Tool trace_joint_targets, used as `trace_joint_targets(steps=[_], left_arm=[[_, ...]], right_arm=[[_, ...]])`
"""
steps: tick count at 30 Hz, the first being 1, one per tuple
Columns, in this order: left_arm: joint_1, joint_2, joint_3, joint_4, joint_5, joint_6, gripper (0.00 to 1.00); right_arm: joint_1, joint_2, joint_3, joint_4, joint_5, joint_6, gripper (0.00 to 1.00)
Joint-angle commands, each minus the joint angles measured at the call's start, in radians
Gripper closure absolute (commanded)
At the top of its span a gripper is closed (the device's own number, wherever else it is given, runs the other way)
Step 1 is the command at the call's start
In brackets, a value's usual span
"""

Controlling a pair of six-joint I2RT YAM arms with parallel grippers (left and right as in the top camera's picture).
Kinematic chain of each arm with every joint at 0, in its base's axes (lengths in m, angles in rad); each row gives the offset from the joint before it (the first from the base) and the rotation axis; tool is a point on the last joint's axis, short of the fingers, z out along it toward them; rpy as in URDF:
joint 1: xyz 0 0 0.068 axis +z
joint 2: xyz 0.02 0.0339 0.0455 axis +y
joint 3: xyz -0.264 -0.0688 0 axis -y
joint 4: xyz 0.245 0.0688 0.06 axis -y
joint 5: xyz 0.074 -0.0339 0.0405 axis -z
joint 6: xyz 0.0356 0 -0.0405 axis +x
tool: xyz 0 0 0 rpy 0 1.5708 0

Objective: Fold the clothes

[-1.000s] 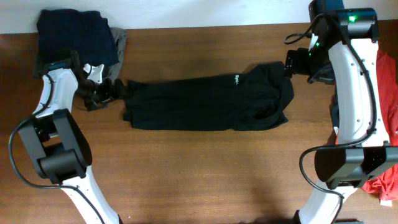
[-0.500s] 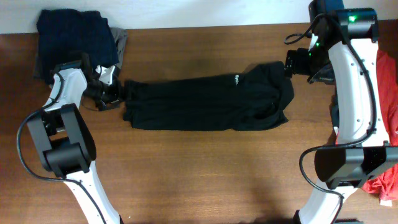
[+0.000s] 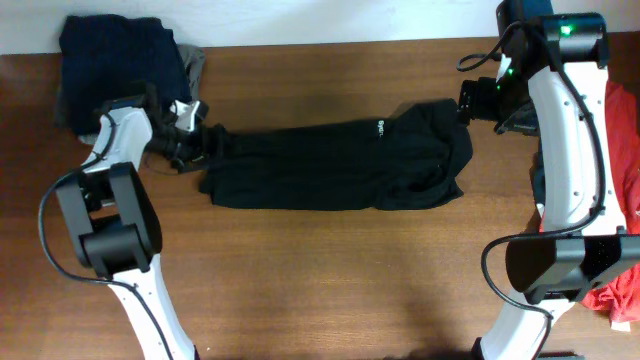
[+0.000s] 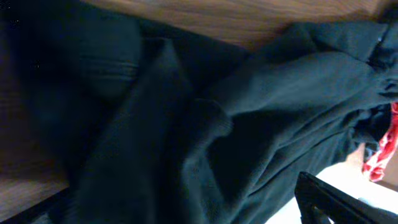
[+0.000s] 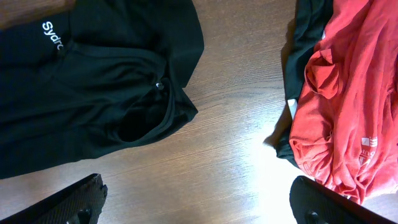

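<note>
The long black fabric garment [image 3: 330, 165] lies stretched across the brown wooden table [image 3: 320, 270]. The left gripper [image 3: 198, 147] has slid rightward since a second ago and is open at its left end; the right gripper [image 5: 198, 208] hangs spread, empty

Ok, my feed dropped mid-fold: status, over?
Left gripper at left end of black garment, open. Right gripper open, empty, beside its bunched right end. Red garment lies apart, to the right.
</note>
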Motion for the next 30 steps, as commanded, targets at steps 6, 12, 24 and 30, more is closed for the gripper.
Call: trace_joint_targets(steps=[6,12,24,30], left_arm=[[-0.075,0.114,-0.039,0.001,-0.034,0.019,0.02],[-0.078,0.114,-0.039,0.001,-0.041,0.019,0.22],[-0.077,0.114,-0.033,-0.011,-0.218,-0.011,0.99],[-0.061,0.114,0.050,-0.119,-0.412,-0.074,1.00]], right_arm=[[0.003,-0.026,-0.005,-0.006,-0.005,0.001,0.01],[0.003,-0.026,-0.005,-0.006,-0.005,0.002,0.01],[0.003,-0.026,-0.005,-0.006,-0.005,0.002,0.01],[0.003,-0.026,-0.005,-0.006,-0.005,0.002,0.01]])
